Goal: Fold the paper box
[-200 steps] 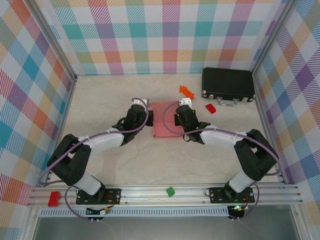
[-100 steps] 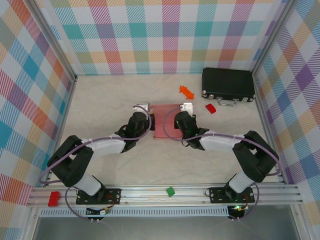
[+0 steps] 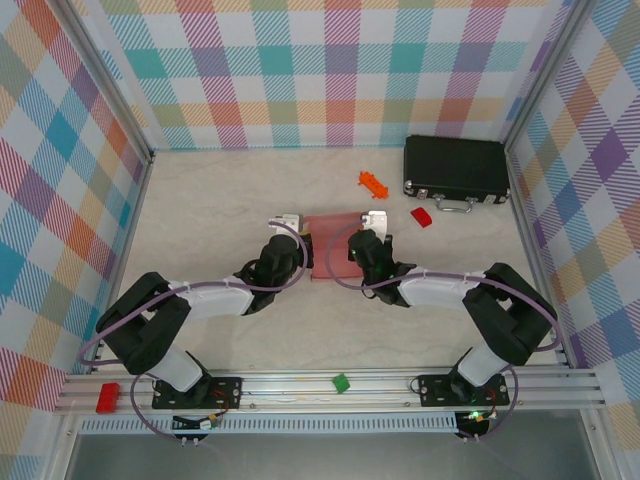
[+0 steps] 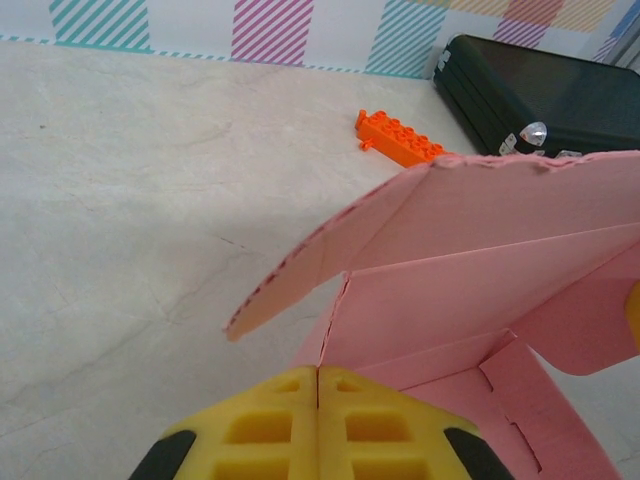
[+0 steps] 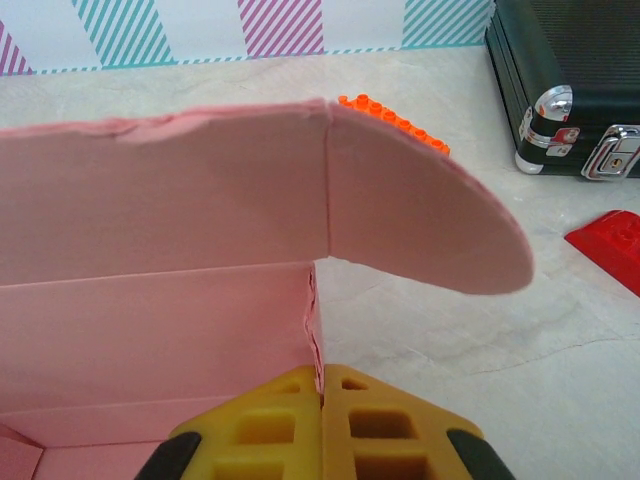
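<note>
The pink paper box (image 3: pixel 330 242) lies mid-table, half raised, between both grippers. In the left wrist view its back wall (image 4: pixel 470 290) stands up, with a curved flap (image 4: pixel 330 250) jutting out to the left. My left gripper (image 4: pixel 318 372) is shut on the box's left side wall, right at the corner seam. My right gripper (image 5: pixel 322 372) is shut on the right side wall, and the box's corner fold shows between its yellow fingers (image 5: pixel 380 420). A rounded flap (image 5: pixel 420 220) sticks out to the right of the back wall (image 5: pixel 160 230). From above, the left gripper (image 3: pixel 306 250) and the right gripper (image 3: pixel 350 248) flank the box.
A black hard case (image 3: pixel 456 170) sits at the back right. An orange brick (image 3: pixel 373 183) lies just behind the box, and a red bit (image 3: pixel 421 216) lies in front of the case. A green brick (image 3: pixel 341 382) and a red brick (image 3: pixel 107 397) rest on the front rail.
Both grippers have shifted toward the near side and turned, staying on the box's sides. The box's far part has lifted upright, so it looks shorter from above.
</note>
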Tool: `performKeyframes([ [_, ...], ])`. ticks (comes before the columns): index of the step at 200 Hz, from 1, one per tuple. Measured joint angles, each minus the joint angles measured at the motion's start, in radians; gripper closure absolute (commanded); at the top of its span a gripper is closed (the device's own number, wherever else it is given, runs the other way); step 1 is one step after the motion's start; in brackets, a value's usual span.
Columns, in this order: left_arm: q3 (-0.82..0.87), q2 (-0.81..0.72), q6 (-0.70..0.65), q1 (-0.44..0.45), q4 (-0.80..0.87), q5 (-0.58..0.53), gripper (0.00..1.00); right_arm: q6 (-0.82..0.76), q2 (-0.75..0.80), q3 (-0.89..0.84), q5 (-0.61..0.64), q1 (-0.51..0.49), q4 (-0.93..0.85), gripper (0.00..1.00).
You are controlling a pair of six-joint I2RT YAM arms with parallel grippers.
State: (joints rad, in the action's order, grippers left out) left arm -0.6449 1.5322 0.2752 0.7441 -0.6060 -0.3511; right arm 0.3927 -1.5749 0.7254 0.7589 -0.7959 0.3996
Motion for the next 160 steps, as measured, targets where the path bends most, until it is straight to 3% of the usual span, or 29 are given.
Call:
performKeyframes([
  [46,0.0,0.0,0.002,0.008,0.002,0.001,0.83,0.016,0.0,0.0,0.021,-0.011,-0.007,1.0],
  [114,0.0,0.0,0.026,0.008,0.008,0.021,0.99,0.038,0.002,-0.004,0.048,-0.017,-0.019,1.0],
  [160,0.0,0.0,0.05,0.008,0.008,0.035,0.96,0.056,0.008,-0.006,0.062,-0.025,-0.029,1.0],
])
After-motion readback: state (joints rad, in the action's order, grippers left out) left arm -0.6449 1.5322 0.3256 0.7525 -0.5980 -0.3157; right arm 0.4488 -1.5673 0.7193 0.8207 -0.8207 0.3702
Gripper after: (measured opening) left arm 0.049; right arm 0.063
